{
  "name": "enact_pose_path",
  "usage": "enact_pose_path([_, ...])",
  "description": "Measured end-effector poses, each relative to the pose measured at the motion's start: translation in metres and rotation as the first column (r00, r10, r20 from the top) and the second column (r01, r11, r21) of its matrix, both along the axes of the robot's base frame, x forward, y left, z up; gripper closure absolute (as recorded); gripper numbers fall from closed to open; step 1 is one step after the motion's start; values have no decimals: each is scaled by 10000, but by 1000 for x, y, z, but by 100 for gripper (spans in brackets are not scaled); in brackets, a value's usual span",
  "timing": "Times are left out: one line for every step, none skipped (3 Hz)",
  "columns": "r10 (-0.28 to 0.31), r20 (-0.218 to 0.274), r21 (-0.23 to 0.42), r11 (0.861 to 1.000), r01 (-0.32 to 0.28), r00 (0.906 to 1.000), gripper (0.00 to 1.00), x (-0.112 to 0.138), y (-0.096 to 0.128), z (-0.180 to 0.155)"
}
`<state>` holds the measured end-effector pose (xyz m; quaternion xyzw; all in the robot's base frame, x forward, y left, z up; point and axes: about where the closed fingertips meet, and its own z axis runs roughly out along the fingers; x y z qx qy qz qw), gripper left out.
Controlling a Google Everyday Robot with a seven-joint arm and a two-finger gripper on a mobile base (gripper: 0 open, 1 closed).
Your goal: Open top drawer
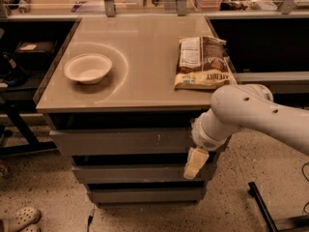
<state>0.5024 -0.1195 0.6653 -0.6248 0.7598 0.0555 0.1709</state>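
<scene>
The top drawer (120, 141) is the widest grey front under the tabletop, flat and handleless, with small pale scratches right of centre. Its front is flush with the two narrower drawer fronts (130, 173) below it; its inside is not visible. My gripper (194, 163) hangs from the white arm (251, 112) at the drawer's right end, its pale fingers pointing down in front of the second drawer front. The arm covers the top drawer's right end.
On the tan tabletop (145, 47) sit a white bowl (88, 67) at the left and a snack bag (203, 62) at the right. Dark shelving stands on both sides. A sandal (21, 220) lies on the floor at lower left, and a black frame leg (263, 209) at lower right.
</scene>
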Motion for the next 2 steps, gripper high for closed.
enact_pose_path([-112, -256, -1, 9999, 112, 9996, 0, 2, 2, -15])
enact_pose_path([-114, -262, 0, 9999, 114, 9996, 18, 2, 2, -16])
